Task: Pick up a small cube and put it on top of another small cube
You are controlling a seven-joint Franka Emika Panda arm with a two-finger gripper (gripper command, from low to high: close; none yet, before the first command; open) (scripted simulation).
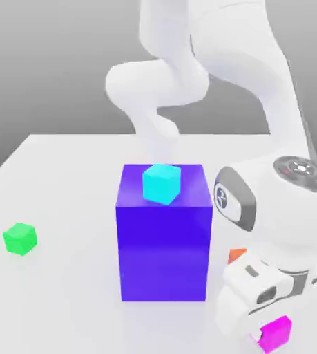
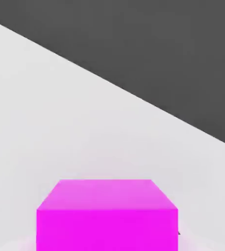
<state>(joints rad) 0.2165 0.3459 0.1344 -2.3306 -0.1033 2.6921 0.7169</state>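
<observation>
You're seeing gripper (image 1: 266,337) sitting low, closing on magenta cube (image 1: 277,330), resting on white worktop (image 1: 64,187); grey backdrop.

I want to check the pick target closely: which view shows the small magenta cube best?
The hand view: the small magenta cube sits large and unobstructed there, its top and one side face clear. In the exterior view the cube is small at the frame's lower edge, partly covered by the robot's white hand.

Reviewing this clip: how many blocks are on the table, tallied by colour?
magenta small cube: 1
green small cube: 1
cyan small cube: 1
orange small cube: 1 (mostly hidden behind the arm)
big blue-purple block: 1
Total: 5
</observation>
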